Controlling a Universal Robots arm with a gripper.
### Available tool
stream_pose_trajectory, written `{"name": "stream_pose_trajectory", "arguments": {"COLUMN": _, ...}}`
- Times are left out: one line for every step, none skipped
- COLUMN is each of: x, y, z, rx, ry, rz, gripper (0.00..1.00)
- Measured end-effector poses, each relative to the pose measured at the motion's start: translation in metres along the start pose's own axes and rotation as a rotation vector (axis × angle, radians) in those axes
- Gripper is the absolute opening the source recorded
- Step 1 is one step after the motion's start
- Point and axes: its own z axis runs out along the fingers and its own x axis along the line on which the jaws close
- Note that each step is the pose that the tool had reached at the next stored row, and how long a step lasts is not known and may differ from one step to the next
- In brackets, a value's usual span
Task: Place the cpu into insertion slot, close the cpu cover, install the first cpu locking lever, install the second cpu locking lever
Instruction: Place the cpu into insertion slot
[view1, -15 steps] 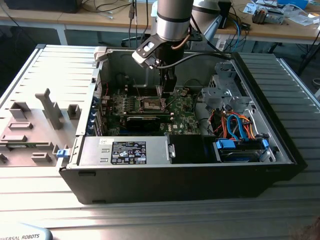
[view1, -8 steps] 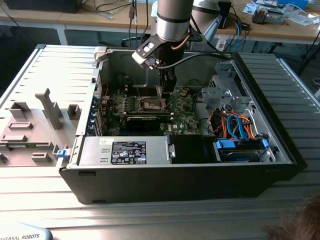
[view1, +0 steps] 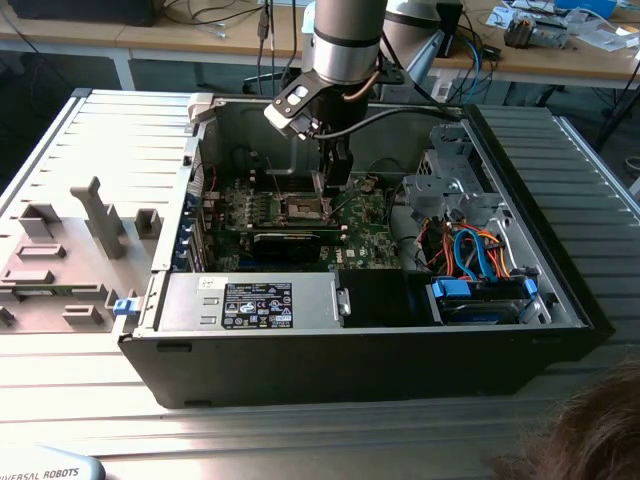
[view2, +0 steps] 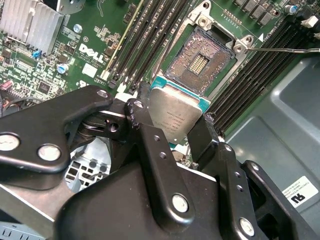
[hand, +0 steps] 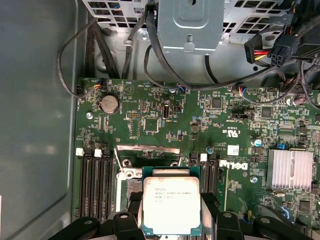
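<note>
Black metal fingers (view2: 150, 145) clamped narrow on two opposite edges of the cpu (view2: 175, 117), silvery lid up, green rim showing in both wrist views. Chip hanging over one side of the insertion slot (view2: 200, 60), apparently clear of it. Bare pin field largely exposed, so nothing seated yet. Thin locking lever (view2: 285, 50) swung free beside the slot. Cpu cover (hand: 147, 149) probably raised, seen edge-on as a silvery strip past the chip, though hard to be sure.

In the exterior view, arm (view1: 345, 40) reaching down over the motherboard (view1: 370, 215), at about 11 o'clock from the middle of the case (view1: 350, 370). Power supply (view1: 250, 300) at 7 o'clock, drive cage (view1: 455, 175) at 2 o'clock, everything resting on the ribbed metal desk (view1: 300, 440).

Judged as step one, placement, not yet done. Calls for centring the chip over the slot, squaring its corners to the frame, then a straight, gentle descent with no dragging across the pins.
</note>
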Motion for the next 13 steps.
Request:
{"name": "stream_pose_trajectory", "arguments": {"x": 0.0000, "y": 0.0000, "z": 0.0003, "rx": 0.0000, "ry": 0.0000, "rz": 0.000, "gripper": 0.54}}
{"name": "stream_pose_trajectory", "arguments": {"x": 0.0000, "y": 0.0000, "z": 0.0005, "rx": -0.0001, "ry": 0.0000, "rz": 0.000, "gripper": 0.54}}
{"name": "stream_pose_trajectory", "arguments": {"x": 0.0000, "y": 0.0000, "z": 0.0006, "rx": 0.0000, "ry": 0.0000, "rz": 0.000, "gripper": 0.54}}
{"name": "stream_pose_trajectory", "arguments": {"x": 0.0000, "y": 0.0000, "z": 0.0008, "rx": 0.0000, "ry": 0.0000, "rz": 0.000, "gripper": 0.54}}
{"name": "stream_pose_trajectory", "arguments": {"x": 0.0000, "y": 0.0000, "z": 0.0010, "rx": -0.0001, "ry": 0.0000, "rz": 0.000, "gripper": 0.54}}
{"name": "stream_pose_trajectory", "arguments": {"x": 0.0000, "y": 0.0000, "z": 0.0012, "rx": 0.0000, "ry": 0.0000, "rz": 0.000, "gripper": 0.54}}
{"name": "stream_pose_trajectory", "arguments": {"x": 0.0000, "y": 0.0000, "z": 0.0013, "rx": 0.0000, "ry": 0.0000, "rz": 0.000, "gripper": 0.54}}
{"name": "stream_pose_trajectory", "arguments": {"x": 0.0000, "y": 0.0000, "z": 0.0015, "rx": 0.0000, "ry": -0.0001, "rz": 0.000, "gripper": 0.54}}
{"name": "stream_pose_trajectory", "arguments": {"x": 0.0000, "y": 0.0000, "z": 0.0017, "rx": 0.0000, "ry": 0.0000, "rz": 0.000, "gripper": 0.54}}
{"name": "stream_pose_trajectory", "arguments": {"x": 0.0000, "y": 0.0000, "z": 0.0019, "rx": 0.0000, "ry": 0.0000, "rz": 0.000, "gripper": 0.54}}
{"name": "stream_pose_trajectory", "arguments": {"x": 0.0000, "y": 0.0000, "z": 0.0021, "rx": 0.0000, "ry": 0.0000, "rz": 0.000, "gripper": 0.54}}
{"name": "stream_pose_trajectory", "arguments": {"x": 0.0000, "y": 0.0000, "z": 0.0023, "rx": 0.0000, "ry": 0.0000, "rz": 0.000, "gripper": 0.54}}
{"name": "stream_pose_trajectory", "arguments": {"x": 0.0000, "y": 0.0000, "z": 0.0038, "rx": 0.0000, "ry": 0.0000, "rz": 0.000, "gripper": 0.54}}
